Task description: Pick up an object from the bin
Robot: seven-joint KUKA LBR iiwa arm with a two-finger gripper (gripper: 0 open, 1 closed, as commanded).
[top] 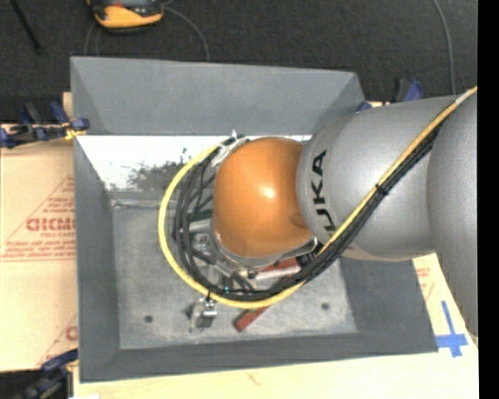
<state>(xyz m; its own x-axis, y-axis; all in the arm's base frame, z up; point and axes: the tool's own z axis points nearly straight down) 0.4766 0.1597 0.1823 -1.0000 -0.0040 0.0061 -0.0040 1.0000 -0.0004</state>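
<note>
Over the middle of the bin [133, 256], low toward its front floor, the hand [206, 306] sits beneath the orange wrist cover [258, 198]. Its opening cannot be told, nor whether it has hold of anything. Nearest thing: reddish-brown bar [249, 317], flat on the floor just beside it. Red piece [276, 267] lies behind, partly under the arm.

Grey arm [382, 181] stretched leftward, orange wrist cover [258, 198] uppermost, yellow cable [168, 223] looped around
</note>
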